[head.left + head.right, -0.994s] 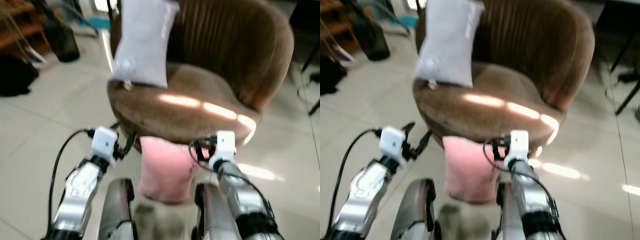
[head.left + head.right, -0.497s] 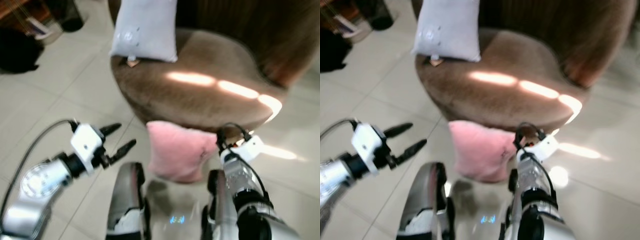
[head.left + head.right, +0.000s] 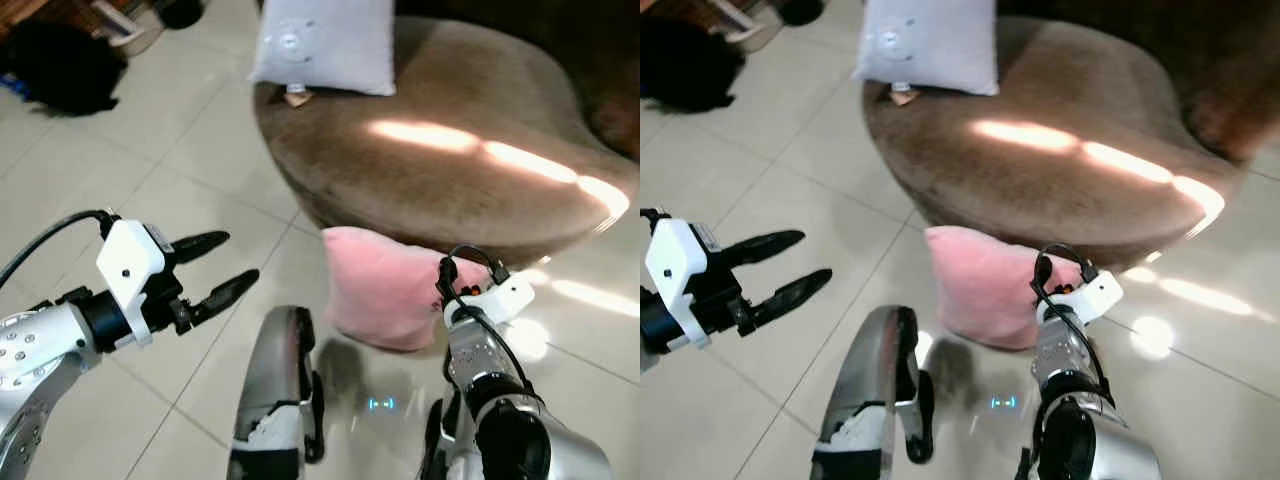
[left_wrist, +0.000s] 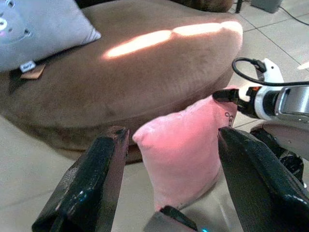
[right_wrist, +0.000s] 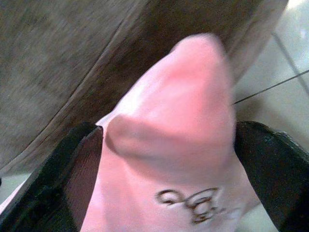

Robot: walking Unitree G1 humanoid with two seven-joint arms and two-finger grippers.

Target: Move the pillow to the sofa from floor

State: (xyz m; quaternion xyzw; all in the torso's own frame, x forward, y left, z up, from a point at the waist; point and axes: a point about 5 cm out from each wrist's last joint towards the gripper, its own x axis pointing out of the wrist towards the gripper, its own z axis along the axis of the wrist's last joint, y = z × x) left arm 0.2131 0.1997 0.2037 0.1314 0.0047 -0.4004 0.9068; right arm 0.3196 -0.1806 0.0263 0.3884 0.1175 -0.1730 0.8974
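Note:
A pink pillow [image 3: 385, 290] stands on the tiled floor, leaning against the front of the brown sofa [image 3: 450, 170]. My right gripper [image 5: 166, 145] is open at the pillow's upper corner, and the corner sits between its two black fingers [image 5: 63, 169]. From the head view its wrist [image 3: 490, 297] hides those fingers. My left gripper [image 3: 240, 257] hangs open above the floor to the left of the pillow, a short way off and touching nothing. In the left wrist view the pillow [image 4: 186, 154] shows between the spread fingers [image 4: 91, 188].
A pale grey pillow [image 3: 325, 45] lies on the sofa seat at its back left. A black bag [image 3: 60, 70] sits on the floor at the far left. My own legs [image 3: 275, 390] stand just in front of the pink pillow. Bare tiles stretch to the left.
The camera has tipped down and drawn nearer to the sofa. My right gripper has come up to the pink pillow's corner. My left arm has swung out to the left, fingers open.

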